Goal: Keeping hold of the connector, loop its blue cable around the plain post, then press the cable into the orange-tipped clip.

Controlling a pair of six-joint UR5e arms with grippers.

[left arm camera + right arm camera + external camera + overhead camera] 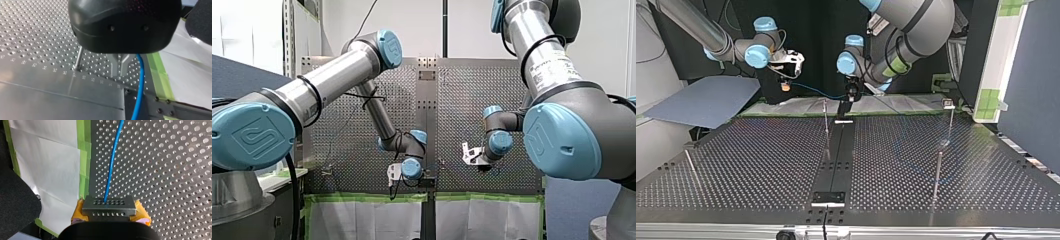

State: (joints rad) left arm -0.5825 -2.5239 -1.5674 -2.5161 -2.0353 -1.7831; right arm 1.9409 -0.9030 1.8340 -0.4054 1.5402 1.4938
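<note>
My right gripper [110, 213] is shut on a metal connector [109, 205] with rows of small holes, clamped between its yellow pads [78, 210]. The blue cable [113, 162] leaves the connector and runs out over the perforated table [170, 170]. In the top view the cable [817, 93] sags from my right gripper [784, 85] across to my left gripper [851, 96]. The metal fingers [115, 65] of my left gripper [119, 74] are shut, and the cable [140, 82] passes close beside them. A plain post [79, 58] stands just beside those fingers. I cannot make out an orange-tipped clip.
More thin posts stand on the table: one with a block on top [949, 115], one nearer [937, 172], one at the left [691, 167]. White paper with green tape [57, 167] borders the table edge. A blue-grey sheet [706, 100] lies beyond the table.
</note>
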